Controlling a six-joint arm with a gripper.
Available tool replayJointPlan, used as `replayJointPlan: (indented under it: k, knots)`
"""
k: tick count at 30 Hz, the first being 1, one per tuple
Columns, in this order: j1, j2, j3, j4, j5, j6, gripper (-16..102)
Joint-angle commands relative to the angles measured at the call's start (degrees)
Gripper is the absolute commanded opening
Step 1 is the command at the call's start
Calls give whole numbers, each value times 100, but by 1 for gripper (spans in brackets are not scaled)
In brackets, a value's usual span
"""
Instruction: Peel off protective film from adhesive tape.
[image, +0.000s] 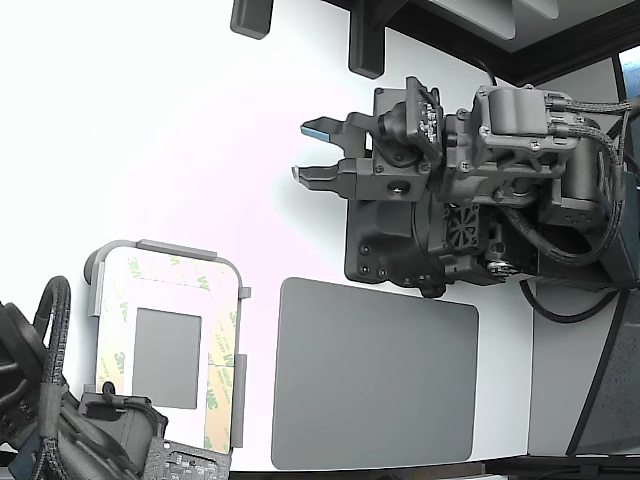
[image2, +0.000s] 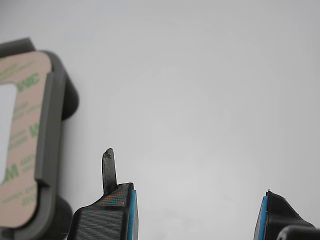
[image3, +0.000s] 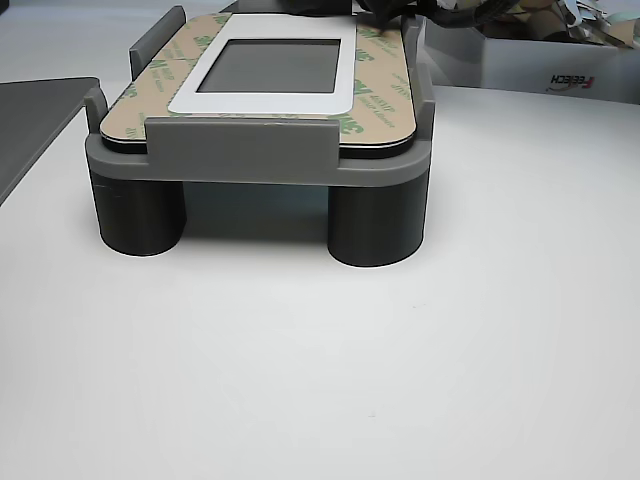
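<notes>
Protective film, printed with pale green "3M" logos, covers the adhesive tape framing a grey rectangle on the raised plate. A box behind reads "FEEECH". The gripper hangs open and empty over bare white table — well apart from the plate, beside the dark mat.

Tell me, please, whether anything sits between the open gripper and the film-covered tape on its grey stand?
Nothing visible does. In the exterior view the gripper is open above bare white table, and the protective film lies down toward the exterior view's left. The dark-grey mat lies beside the stand, off that line.
</notes>
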Motion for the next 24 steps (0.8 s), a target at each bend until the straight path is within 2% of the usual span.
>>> replayJointPlan:
  k: [1,10,18,24]
  knots:
    - [1907,97,88,-272,1415,-6732,-11]
    - [1907,35,88,-642,1433,-6899,-11]
    - [1907,-870,79,-1925,1688,-7128,-12]
    - [1934,-1670,79,-2689,1318,-7690,-12]
